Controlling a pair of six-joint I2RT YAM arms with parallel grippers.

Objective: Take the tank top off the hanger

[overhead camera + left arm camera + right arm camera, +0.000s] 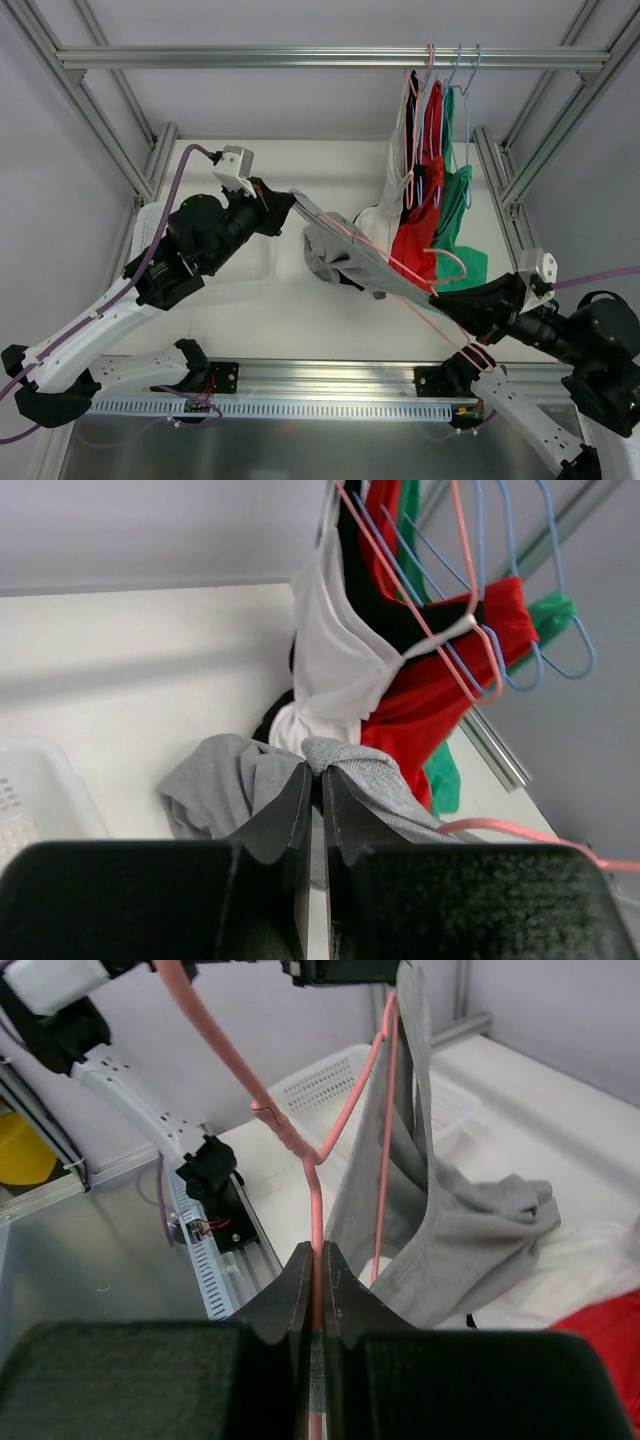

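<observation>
- Tank top [338,252] = the grey one. It's mid-scene above the table [290,320], stretched between both arms, just left of the clothes hanging off the top rail [250,57].
- Top cam: one edge is pulled taut up to the left gripper [293,200], the rest sags in a lump underneath. The pink hanger [455,258] is tilted and runs diagonally through the fabric down to the right gripper [438,293], so the top is partly on it imo.
- Left wrist cam shows what the top cam can't: left claw [320,780] is pinched together on a fold of the grey fabric [225,780]. Only a short bit of the hanger [500,827] shows, bottom right.
- Right wrist cam: right claw [318,1260] is clamped on the hanger's [318,1175] pink wire, just under the twisted neck. Tank top [470,1220] drapes off the far side w/ its strap around the wire. Can't see that from above.
- Bkgd: white top [385,212], red top [415,245] and green top [462,210] hang on the rail w/ pink and blue hangers [466,62].
- White basket [340,1080] sits on the table on the left arm's side, mostly hidden by that arm in the top cam.
</observation>
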